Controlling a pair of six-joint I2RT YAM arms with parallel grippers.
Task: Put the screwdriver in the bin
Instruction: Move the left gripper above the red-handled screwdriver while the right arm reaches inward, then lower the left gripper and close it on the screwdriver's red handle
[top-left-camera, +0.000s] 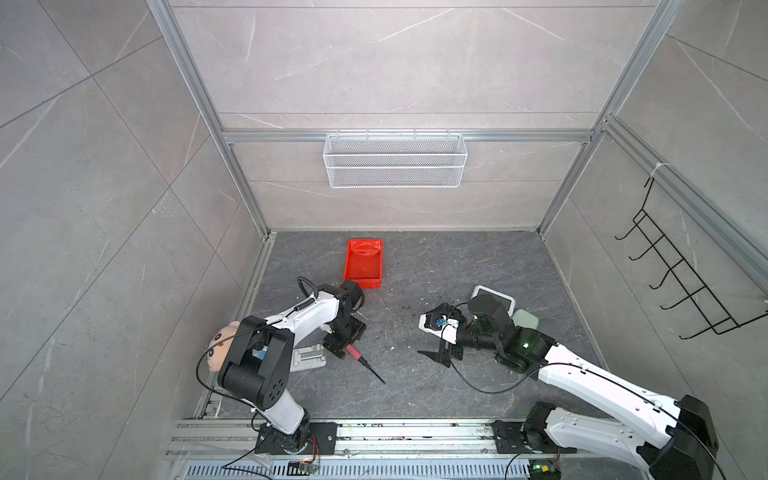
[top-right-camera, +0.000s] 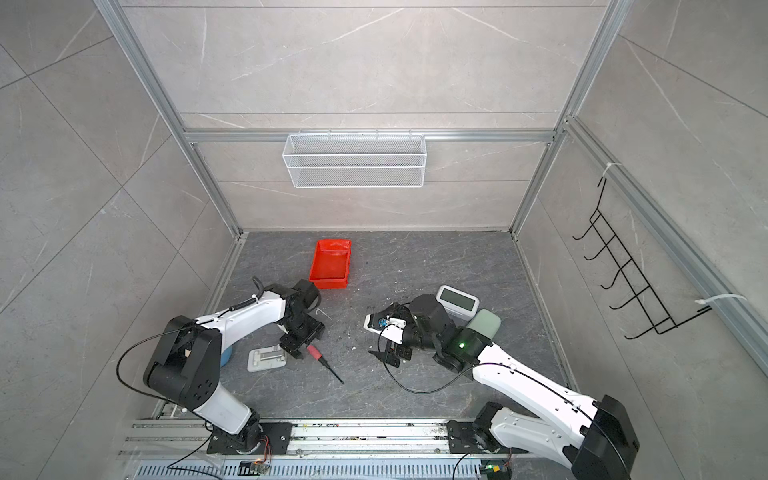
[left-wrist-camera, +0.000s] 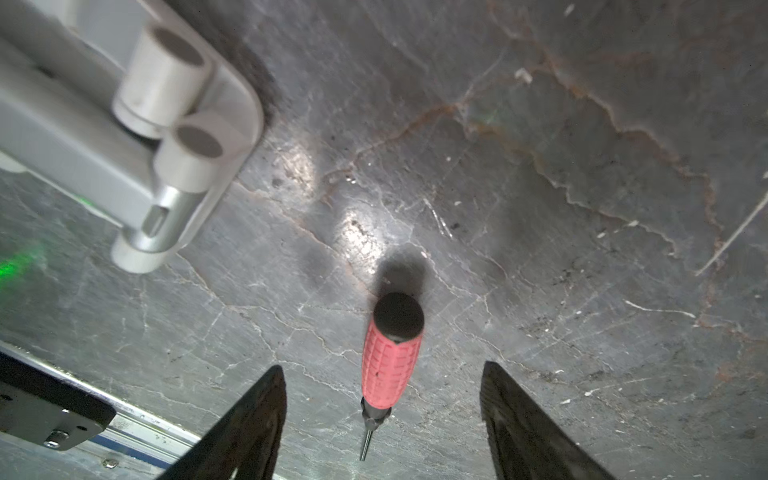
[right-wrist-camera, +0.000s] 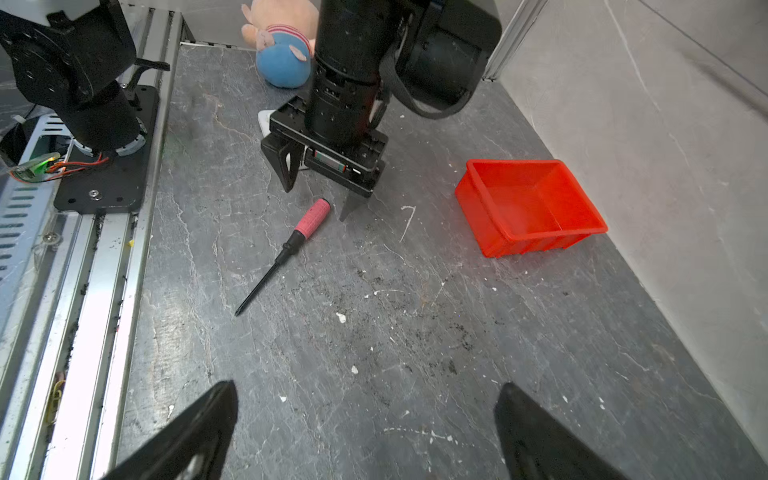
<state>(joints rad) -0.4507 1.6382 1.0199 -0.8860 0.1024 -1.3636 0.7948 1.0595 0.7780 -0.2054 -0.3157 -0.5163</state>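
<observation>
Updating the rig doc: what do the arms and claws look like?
Both match: white shells on the left arm and right arm, black joint housings, a thin black cable looping along each. A green light glows on the right arm. The left claw and right claw are black, with pointed wedge fingers.

Robot test cell, lab setting: two arms (top-left-camera: 307, 316) sit bolted to an aluminium rail (top-left-camera: 415, 436), boxed in by stone-look panels (top-left-camera: 83, 208) on an extrusion frame (top-left-camera: 519, 136). A white mesh basket (top-left-camera: 395, 160) hangs on the wall well beyond the left gripper (top-left-camera: 345, 351). A black hook rack (top-left-camera: 681, 266) is fixed to the wall outboard of the right gripper (top-left-camera: 436, 358).
</observation>
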